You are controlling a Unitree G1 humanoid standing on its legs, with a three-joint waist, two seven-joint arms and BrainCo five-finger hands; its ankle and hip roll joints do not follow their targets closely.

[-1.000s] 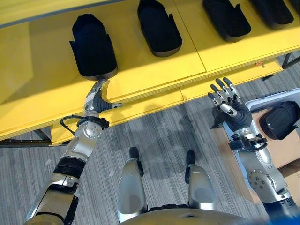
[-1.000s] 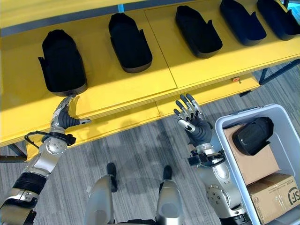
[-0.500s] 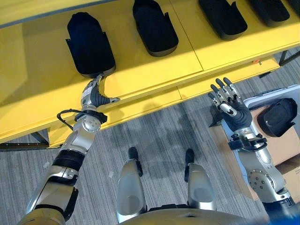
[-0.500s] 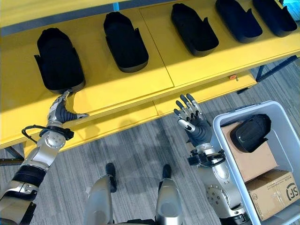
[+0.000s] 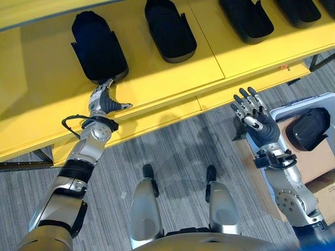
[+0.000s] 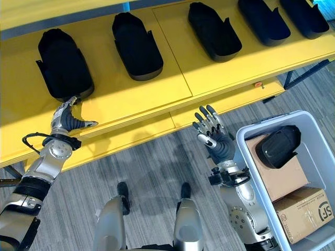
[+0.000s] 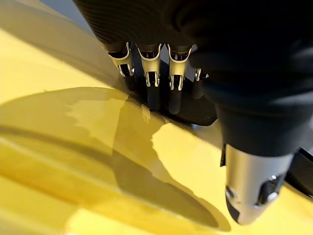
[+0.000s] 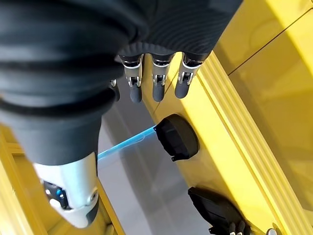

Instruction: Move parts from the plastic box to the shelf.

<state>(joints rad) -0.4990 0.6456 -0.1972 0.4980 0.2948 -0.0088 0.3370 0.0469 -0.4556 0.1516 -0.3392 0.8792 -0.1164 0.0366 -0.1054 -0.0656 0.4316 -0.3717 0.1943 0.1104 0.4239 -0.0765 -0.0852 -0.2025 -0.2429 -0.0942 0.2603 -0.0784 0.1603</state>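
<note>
1. Left eye view: the yellow shelf (image 5: 172,78) carried a row of black parts; the leftmost part (image 5: 98,48) sat at about 11 o'clock, and the left hand (image 5: 102,101) lay just below its near end, fingers straight and touching the rim, thumb spread over the shelf, grasping nothing; the right hand (image 5: 255,117) hung at 3 o'clock above the floor, fingers spread and empty.

2. Right eye view: the plastic box (image 6: 309,240) stood at 4 o'clock, with one black part (image 6: 277,146) resting on a cardboard carton (image 6: 280,180) inside, close beside the right hand but apart from it; a second carton (image 6: 306,212) lay nearer the robot.

3. Left wrist view: the fingers (image 7: 149,78) were extended, tips against the dark part's edge; nothing was clasped.

4. Right wrist view: the fingers (image 8: 159,81) were relaxed and released, holding nothing; parts on the shelf showed past them.

5. Judgement: the part looked a stiff, hollow moulded shell, probably light but bulky and smooth; taking it across its narrower waist or by a side wall would likely hold best.
</note>
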